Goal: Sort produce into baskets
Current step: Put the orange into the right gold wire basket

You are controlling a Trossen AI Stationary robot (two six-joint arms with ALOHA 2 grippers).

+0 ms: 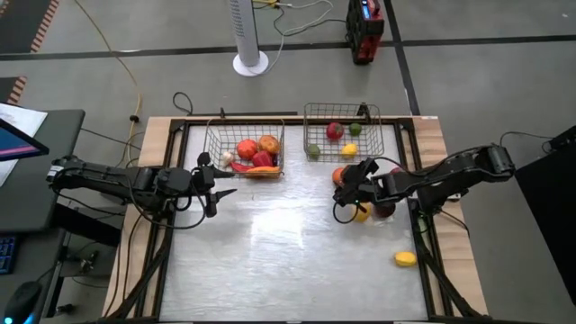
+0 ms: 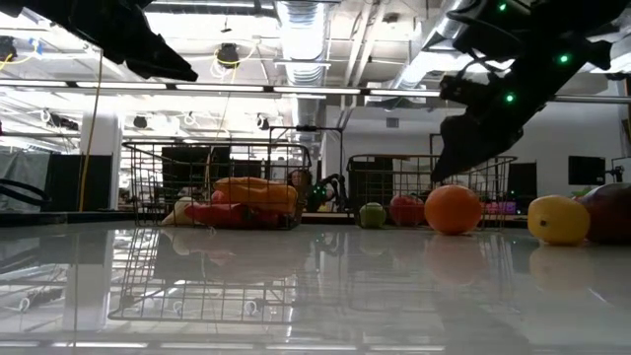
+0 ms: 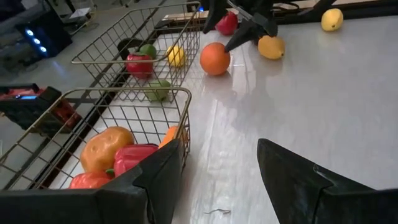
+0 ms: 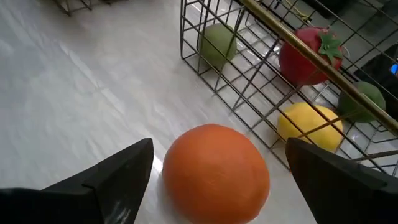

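Observation:
An orange fruit (image 4: 214, 171) lies on the white table just in front of the right wire basket (image 1: 342, 115). My right gripper (image 1: 346, 184) is open and hangs over it, one finger on either side and apart from it. The right basket holds a red piece (image 4: 305, 56), a yellow piece (image 4: 308, 124) and green pieces (image 4: 217, 40). The left basket (image 1: 216, 135) holds orange, red and white pieces (image 1: 256, 151). My left gripper (image 1: 225, 180) is open and empty, beside the left basket's near side.
A yellow lemon (image 1: 362, 212) and a dark red piece (image 1: 384, 210) lie on the table under my right arm. Another yellow piece (image 1: 405, 259) lies near the right edge. Bare white table stretches across the middle and the near side (image 1: 270, 261).

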